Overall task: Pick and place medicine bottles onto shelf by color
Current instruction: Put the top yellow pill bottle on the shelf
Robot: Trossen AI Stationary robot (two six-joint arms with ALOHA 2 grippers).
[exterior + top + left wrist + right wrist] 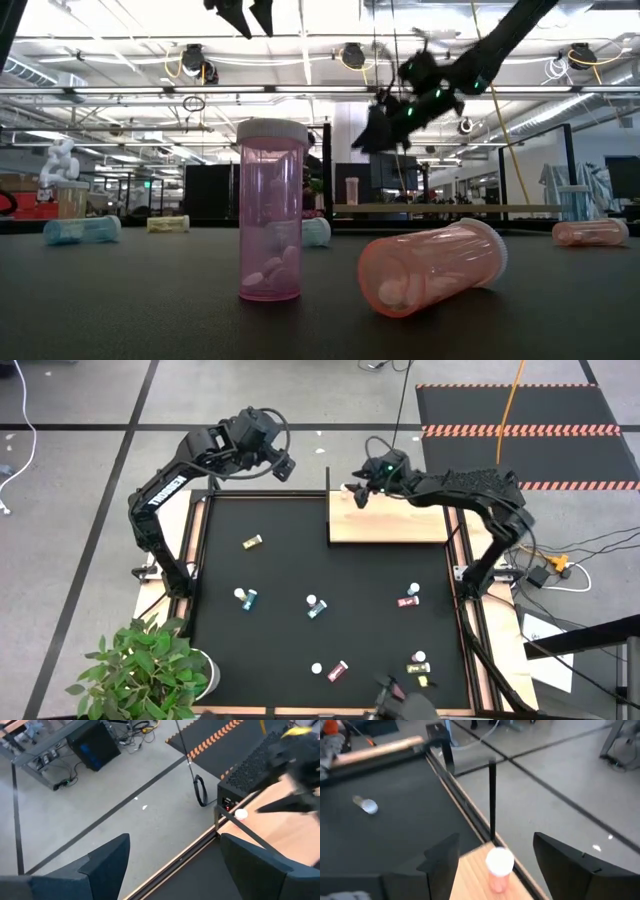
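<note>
R gripper (357,491) above shelf corner w/ pink bottle between its spread fingers; L gripper (281,466) waiting off the mat's far edge.

Shelf (400,520) = flat pale wood board, smooth, rectangular, at far R of black matte mat (300,575); pink bottle (498,867) = small translucent cylinder, white round cap, upright on shelf's far-L corner, right by the board's edge; R fingers (570,865) stand wide either side of it, not touching; L fingers (107,862) also apart, holding nothing, over grey floor beyond the wood frame; other bottles lie scattered on mat, e.g. yellow one (252,542), teal one (315,605), well apart from both grippers; rest of shelf bare.
</note>
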